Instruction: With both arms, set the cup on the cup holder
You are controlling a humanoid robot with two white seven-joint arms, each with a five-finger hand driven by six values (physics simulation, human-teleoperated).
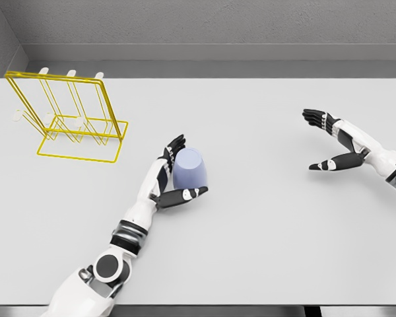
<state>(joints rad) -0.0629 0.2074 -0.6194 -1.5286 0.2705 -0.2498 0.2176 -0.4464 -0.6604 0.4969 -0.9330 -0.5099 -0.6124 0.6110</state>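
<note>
From the head view, you see the left robot hand [176,173] open around a pale lavender cup [188,169] near the middle of the light grey worktop [264,231], fingers stretched out along the cup's left side and the thumb pressed across its near side. The cup appears upside down, its rounded base uppermost, resting on the worktop within the open hand. Your right robot hand [333,142] hovers well apart at the right, fingers spread and thumb held away from them, holding nothing. The yellow wire cup holder [69,115], fitted with white-tipped pegs, stands upright at the worktop's far left corner, well away from the cup and both hands.
</note>
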